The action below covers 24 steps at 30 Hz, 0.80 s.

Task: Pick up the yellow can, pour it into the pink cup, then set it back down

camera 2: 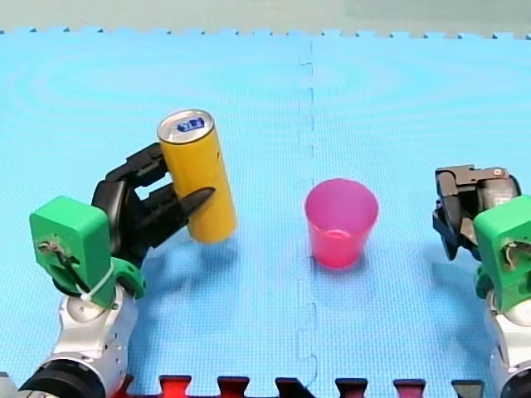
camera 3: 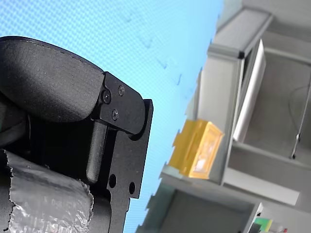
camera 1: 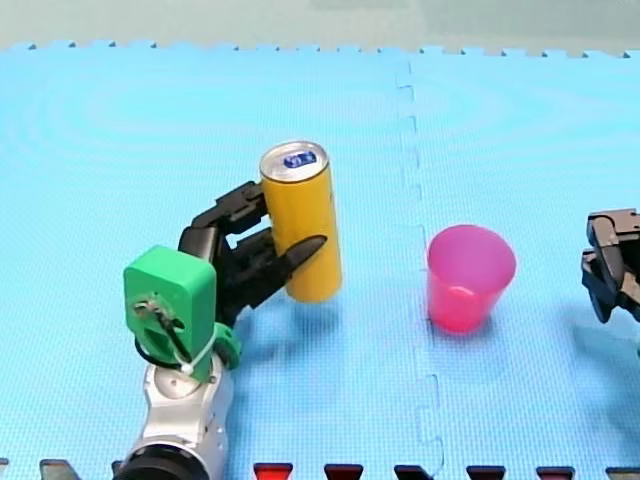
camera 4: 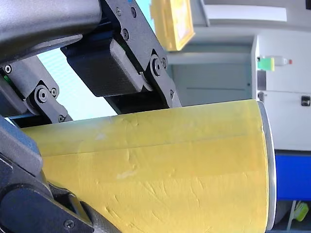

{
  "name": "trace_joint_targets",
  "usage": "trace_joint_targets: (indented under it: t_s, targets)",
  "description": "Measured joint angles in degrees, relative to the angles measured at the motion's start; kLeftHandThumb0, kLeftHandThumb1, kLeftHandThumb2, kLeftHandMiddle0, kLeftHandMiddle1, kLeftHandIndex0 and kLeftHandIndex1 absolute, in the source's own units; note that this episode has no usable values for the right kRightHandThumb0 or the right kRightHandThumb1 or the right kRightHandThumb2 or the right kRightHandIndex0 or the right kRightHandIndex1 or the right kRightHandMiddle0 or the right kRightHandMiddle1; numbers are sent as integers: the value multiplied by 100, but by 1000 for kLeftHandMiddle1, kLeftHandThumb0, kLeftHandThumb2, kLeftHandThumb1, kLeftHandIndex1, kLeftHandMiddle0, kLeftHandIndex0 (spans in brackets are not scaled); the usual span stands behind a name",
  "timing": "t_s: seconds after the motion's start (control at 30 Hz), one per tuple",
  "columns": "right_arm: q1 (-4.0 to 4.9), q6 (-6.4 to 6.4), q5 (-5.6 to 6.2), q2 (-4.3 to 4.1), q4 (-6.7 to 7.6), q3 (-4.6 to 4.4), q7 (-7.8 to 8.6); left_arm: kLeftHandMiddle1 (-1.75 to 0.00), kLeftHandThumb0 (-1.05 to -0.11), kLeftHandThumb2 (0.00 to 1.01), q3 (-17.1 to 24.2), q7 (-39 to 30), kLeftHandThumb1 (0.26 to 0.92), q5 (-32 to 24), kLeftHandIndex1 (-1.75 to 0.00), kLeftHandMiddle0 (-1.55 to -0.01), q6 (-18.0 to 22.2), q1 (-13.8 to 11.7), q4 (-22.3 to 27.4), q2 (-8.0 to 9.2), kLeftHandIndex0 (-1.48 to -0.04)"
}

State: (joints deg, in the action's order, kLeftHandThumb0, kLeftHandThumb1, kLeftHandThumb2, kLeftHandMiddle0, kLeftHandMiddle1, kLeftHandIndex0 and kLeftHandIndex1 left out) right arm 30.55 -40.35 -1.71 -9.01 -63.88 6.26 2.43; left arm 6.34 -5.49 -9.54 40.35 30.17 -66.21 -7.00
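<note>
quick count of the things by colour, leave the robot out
yellow: 1, the can, held in the left hand
pink: 1, the cup, upright on the mat
total: 2
the right hand, at the mat's right side, holds nothing
</note>
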Motion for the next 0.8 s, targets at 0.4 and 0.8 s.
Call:
trace_joint_targets:
  t_s: [0.4, 0.8]
  targets:
    - [-28, 9, 47, -30, 33, 61, 70, -1, -365, 1, -75, 481, 785, 743, 0, -1329, 112, -188, -74, 1, -1210]
    - [-89, 15, 125, -53, 113, 114, 184, 0, -369, 1, -182, 784, 791, 1164, 0, -1306, 141, -183, -384, -61, -1200]
